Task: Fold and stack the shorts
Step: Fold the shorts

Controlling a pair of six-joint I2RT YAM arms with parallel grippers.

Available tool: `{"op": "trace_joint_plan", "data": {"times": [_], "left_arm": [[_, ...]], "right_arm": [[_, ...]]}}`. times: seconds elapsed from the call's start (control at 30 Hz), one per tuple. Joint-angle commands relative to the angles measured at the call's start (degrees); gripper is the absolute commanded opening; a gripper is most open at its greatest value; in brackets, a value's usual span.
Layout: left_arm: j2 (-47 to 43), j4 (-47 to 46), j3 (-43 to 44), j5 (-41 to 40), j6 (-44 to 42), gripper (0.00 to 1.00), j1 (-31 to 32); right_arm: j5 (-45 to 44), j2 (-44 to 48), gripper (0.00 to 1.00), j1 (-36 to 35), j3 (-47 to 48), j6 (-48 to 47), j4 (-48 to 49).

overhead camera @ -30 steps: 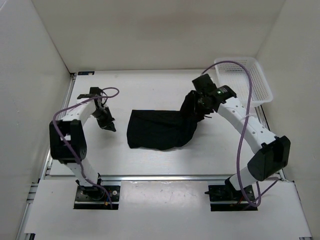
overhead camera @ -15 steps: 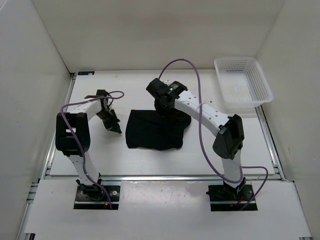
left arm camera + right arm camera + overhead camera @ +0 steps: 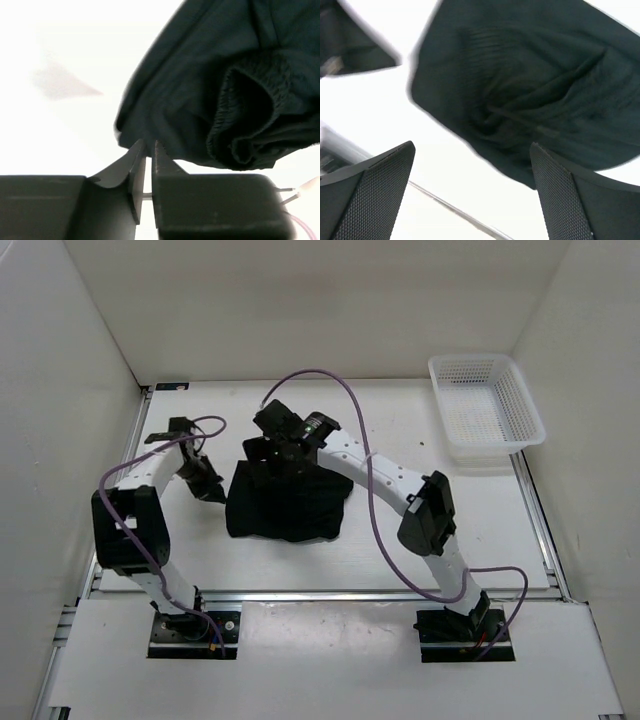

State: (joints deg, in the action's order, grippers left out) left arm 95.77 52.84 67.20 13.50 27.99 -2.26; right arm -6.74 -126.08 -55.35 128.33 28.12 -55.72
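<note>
Shorts [image 3: 288, 508] lie directly under the right end effector [image 3: 471, 146] (spread wide apart); left end effector [image 3: 148, 145], pinched nearly together, sits just beside.

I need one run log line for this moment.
shorts: rumpled, mid-table | left tool: nearly shut, beside shorts' edge | right tool: open above shorts

No legible text, label, brand or number anywhere in view.
</note>
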Motion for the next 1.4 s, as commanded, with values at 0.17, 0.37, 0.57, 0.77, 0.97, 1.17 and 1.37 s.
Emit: {"op": "trace_joint_plan", "data": {"times": [0.17,0.37,0.57,0.77,0.97,1.17,1.37], "left_arm": [[-8.7,5.7,5.0,-2.7,-4.8,0.36,-2.2],[-4.2,8.7,12.7,-7.3,-5.3,0.41,9.8],[1.7,8.7,19.6,-4.3,-2.1,0.73,15.3],[14.5,13.3,38.9,-6.8,-2.9,0.94,26.0],[31.0,17.9,55.1,-10.1,-4.2,0.97,29.1],[36.2,17.4,57.4,-10.6,-4.2,0.93,30.1],[30.2,14.4,50.9,-8.0,-2.3,0.42,30.1]], "right_arm": [[9.7,29.5,0.82,7.6,-35.1,1.2,23.6],[6.5,36.6,0.63,13.5,-51.5,8.6,23.1],[3.3,28.5,0.65,13.5,-42.3,9.1,13.5],[2.0,32.8,0.67,19.0,-47.3,10.2,12.8],[3.2,44.0,0.68,26.0,-58.2,9.7,12.8],[5.0,51.4,0.68,32.8,-65.0,7.9,11.6],[5.5,52.5,0.69,36.0,-66.8,6.2,11.0]]}}
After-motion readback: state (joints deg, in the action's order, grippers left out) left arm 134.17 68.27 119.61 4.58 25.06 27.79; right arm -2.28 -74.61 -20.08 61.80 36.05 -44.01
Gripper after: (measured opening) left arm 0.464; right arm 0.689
